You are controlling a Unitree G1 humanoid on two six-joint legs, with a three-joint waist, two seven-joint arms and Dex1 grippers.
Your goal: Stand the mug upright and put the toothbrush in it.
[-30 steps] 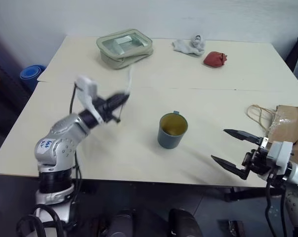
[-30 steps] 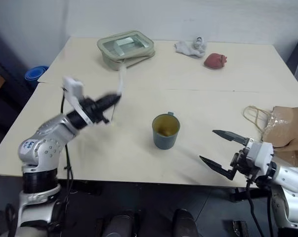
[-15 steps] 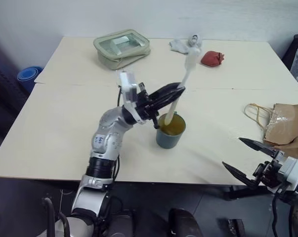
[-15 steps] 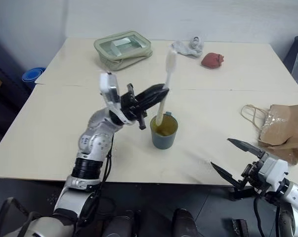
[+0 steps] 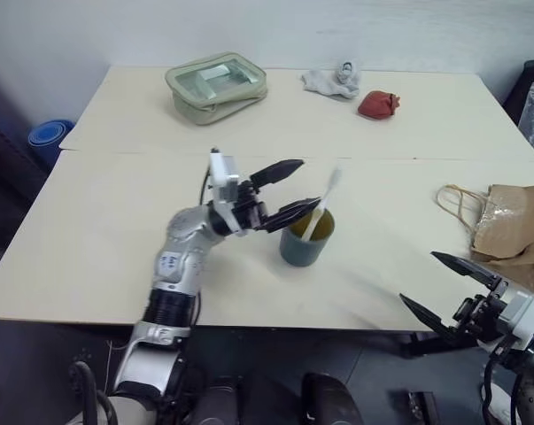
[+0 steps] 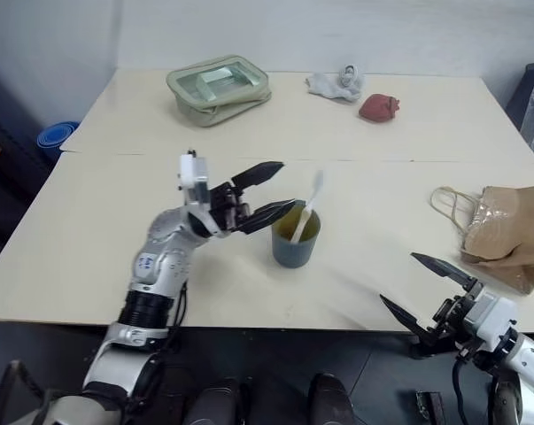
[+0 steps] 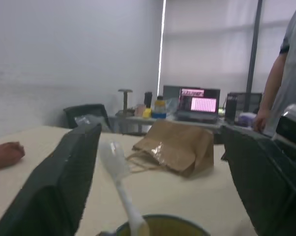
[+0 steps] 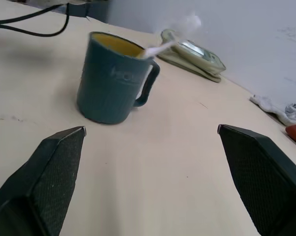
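Observation:
The blue-grey mug [image 5: 305, 239] stands upright near the middle of the table, its yellowish inside showing. The white toothbrush [image 5: 320, 204] leans in it, head up and tilted to the right. My left gripper [image 5: 289, 189] is open just left of the mug's rim, one finger above the other, with nothing between them. In the left wrist view the toothbrush [image 7: 119, 189] rises from the mug [image 7: 162, 227] between the spread fingers. My right gripper [image 5: 451, 286] hangs open off the table's front right edge. In the right wrist view the mug [image 8: 112, 77] stands with its handle sticking out to the right.
A clear zip pouch [image 5: 217, 84] lies at the back left, a white cloth [image 5: 333, 80] and a red object [image 5: 378, 104] at the back right. A brown paper bag [image 5: 506, 226] lies at the right edge. A blue round container [image 5: 50, 137] sits beyond the table's left side.
My left gripper carried the toothbrush right to the mug, lowered it in, then opened and let go. The toothbrush now leans in the mug by itself. The right gripper has stayed open.

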